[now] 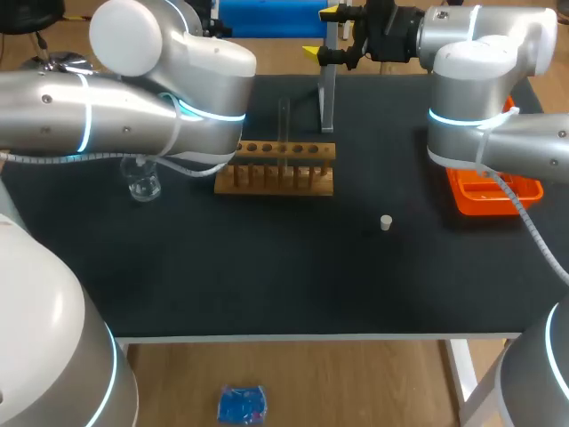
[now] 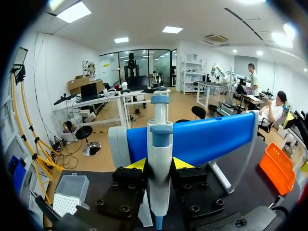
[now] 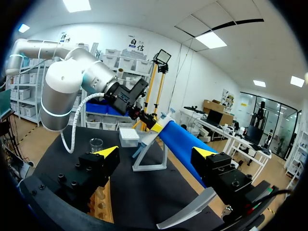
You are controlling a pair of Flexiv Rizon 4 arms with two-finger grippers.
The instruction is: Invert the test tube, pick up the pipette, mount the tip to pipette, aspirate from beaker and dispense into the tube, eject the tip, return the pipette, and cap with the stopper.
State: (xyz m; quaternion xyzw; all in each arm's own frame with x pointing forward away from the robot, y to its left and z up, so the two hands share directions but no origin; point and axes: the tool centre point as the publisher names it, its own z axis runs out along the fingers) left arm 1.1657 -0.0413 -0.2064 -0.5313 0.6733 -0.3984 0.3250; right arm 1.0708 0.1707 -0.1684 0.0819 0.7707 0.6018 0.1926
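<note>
Front of mat (image 1: 267, 276) open bar stopper (image 1: 386, 222); rack (image 1: 276, 171), beaker (image 1: 142, 185), orange bin (image 1: 493, 194) crowd rear; left arm (image 1: 133, 116) overhangs beaker

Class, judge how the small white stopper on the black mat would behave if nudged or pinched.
The stopper looks small, so it is probably light and easily knocked away. It stands alone on the flat mat, with nothing nearby to stop a slide. Its rounded shape may let it roll if tipped.
</note>
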